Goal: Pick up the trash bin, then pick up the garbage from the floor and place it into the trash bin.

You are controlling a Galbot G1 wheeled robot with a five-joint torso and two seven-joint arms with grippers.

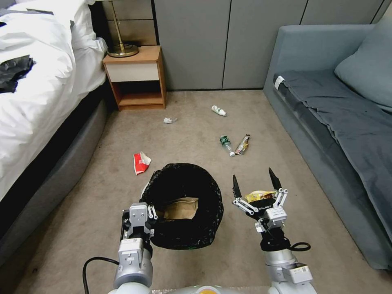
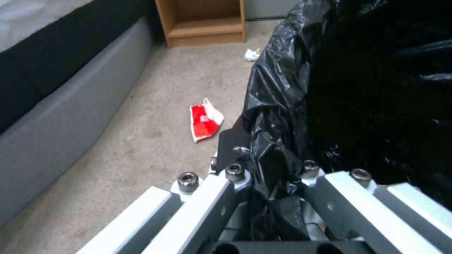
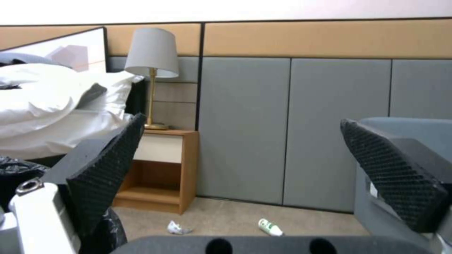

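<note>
My left claw point(image 1: 152, 213) pinches the trash bin point(image 1: 183, 204) by its bagged rim, my right claw point(image 1: 257, 184) hangs spread just beside it over the yellow wrapper point(image 1: 258, 196), so I should tip it down toward the wrapper, lower it, close, then carry it bin-ward.

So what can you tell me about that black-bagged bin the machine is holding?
The trash bin is small and round, almost wholly wrapped in a crinkly, glossy black bag liner folded over its rim; a sliver of white plastic shows at its side. It is tilted, mouth toward the head camera, with a brown paper bag inside. The left gripper is clamped on its rim.
</note>
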